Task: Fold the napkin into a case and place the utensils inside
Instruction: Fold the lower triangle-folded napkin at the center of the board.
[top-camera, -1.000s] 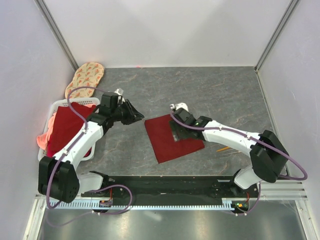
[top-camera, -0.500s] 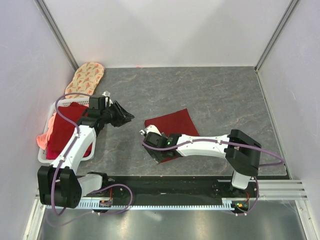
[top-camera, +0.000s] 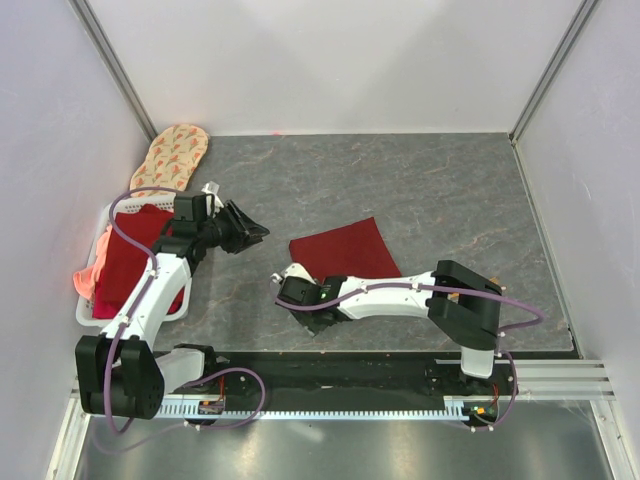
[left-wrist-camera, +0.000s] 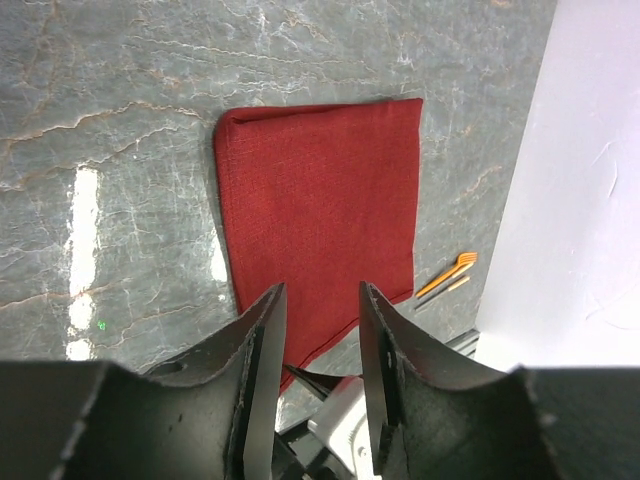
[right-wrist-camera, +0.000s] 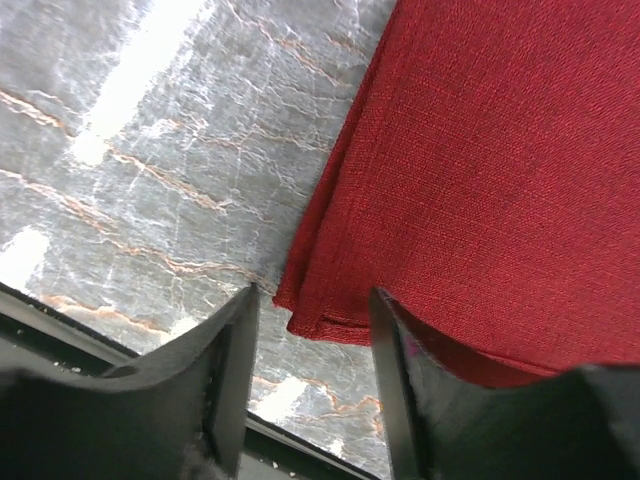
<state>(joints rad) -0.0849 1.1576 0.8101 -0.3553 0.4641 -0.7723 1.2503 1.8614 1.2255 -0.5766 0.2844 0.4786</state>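
Reaching leftward across the near part of the table, the right gripper hangs low with its fingers spread. The near-left corner of the napkin lies between them; whether either pad touches the cloth cannot be told. That corner shows stacked layers, and the right finger covers part of the cloth's near edge.

The utensils lie on the table just off the napkin's right side. Only an orange piece and a thinner one show, too small to tell apart, and from above the right arm covers that spot.

The napkin lies flat in mid-table as a folded rectangle. Left of it the left gripper hovers, fingers parted on nothing.

Farther left, a white basket holds red and pink cloths, partly behind the left arm. An oval patterned mat lies at the far-left corner.
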